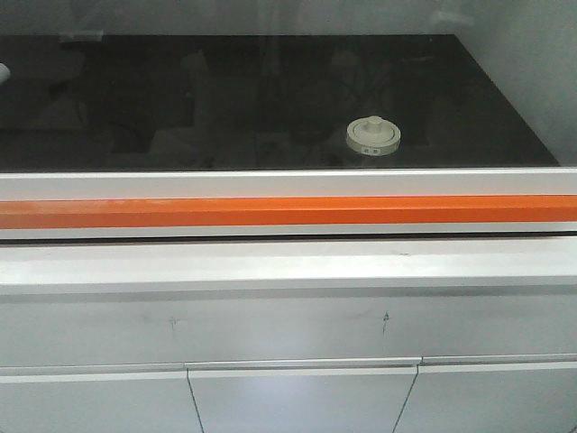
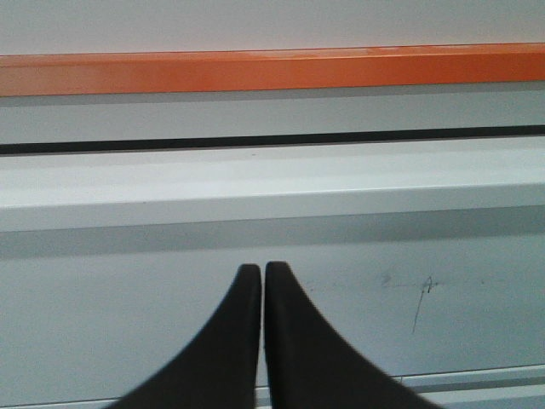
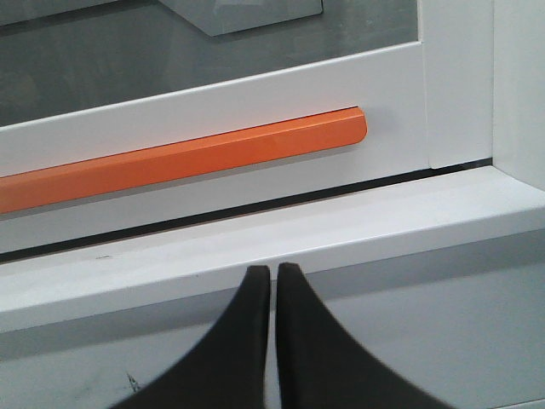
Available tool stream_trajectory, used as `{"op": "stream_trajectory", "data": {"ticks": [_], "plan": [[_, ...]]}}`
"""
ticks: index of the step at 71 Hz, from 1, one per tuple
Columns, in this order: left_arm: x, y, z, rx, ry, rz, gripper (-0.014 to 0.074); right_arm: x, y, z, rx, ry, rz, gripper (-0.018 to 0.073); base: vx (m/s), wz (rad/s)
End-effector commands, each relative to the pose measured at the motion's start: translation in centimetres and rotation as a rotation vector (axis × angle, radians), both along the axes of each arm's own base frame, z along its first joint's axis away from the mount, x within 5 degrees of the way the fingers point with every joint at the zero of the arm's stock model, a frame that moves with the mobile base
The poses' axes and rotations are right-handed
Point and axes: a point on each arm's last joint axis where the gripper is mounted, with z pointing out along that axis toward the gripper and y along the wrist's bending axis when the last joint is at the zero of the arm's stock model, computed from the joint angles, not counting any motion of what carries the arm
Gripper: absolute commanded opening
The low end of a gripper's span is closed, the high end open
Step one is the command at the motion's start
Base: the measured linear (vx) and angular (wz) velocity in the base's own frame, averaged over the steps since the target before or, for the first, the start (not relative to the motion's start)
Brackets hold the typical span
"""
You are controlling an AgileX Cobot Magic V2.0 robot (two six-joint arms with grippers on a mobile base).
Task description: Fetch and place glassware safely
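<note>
Jar (image 1: 372, 135) seen in front cam only; L fingers (image 2: 234, 341) & R fingers (image 3: 243, 341) closed, empty.

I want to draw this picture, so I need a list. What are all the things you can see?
glass jar: one, clear with a cream-white knobbed lid, on the black surface, right of the middle
black surface: one, shiny black, top half of the front view
white thing: one, at the far left edge, cut off, cannot tell what it is
orange bar: one, orange, running across the white frame
white frame: one, white, around the orange bar
ledge: one, white, under the frame
cabinet panels: three, pale grey, along the bottom
left end effector: one, black, shut, pointing at the cabinet front
right end effector: one, black, shut, just under the ledge
</note>
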Motion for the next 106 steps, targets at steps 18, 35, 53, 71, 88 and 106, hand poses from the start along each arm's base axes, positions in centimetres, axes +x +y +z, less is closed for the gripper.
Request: {"op": "stream_trajectory", "data": {"ticks": [18, 35, 53, 71, 88, 106], "plan": [[0.11, -0.02, -0.31, -0.013, -0.052, 0.000, -0.0007, 0.01, 0.10, 0.11, -0.021, -0.069, 0.009, -0.0003, 0.00, 0.00], [0.11, -0.02, -0.31, -0.013, -0.052, 0.000, -0.0007, 0.01, 0.10, 0.11, -0.021, -0.069, 0.009, -0.0003, 0.00, 0.00], [0.11, -0.02, -0.31, -0.013, -0.052, 0.000, -0.0007, 0.01, 0.10, 0.11, -0.021, -0.069, 0.009, -0.0003, 0.00, 0.00], [0.11, -0.02, -0.31, -0.013, -0.052, 0.000, -0.0007, 0.01, 0.10, 0.11, -0.021, -0.069, 0.009, -0.0003, 0.00, 0.00], [0.11, -0.01, -0.30, -0.007, -0.053, 0.000, -0.0007, 0.01, 0.10, 0.11, -0.021, -0.069, 0.009, -0.0003, 0.00, 0.00], [0.16, -0.02, 0.38, -0.015, -0.128, 0.000, -0.0007, 0.01, 0.14, 0.28, -0.015, -0.088, 0.013, -0.0003, 0.00, 0.00]]}}
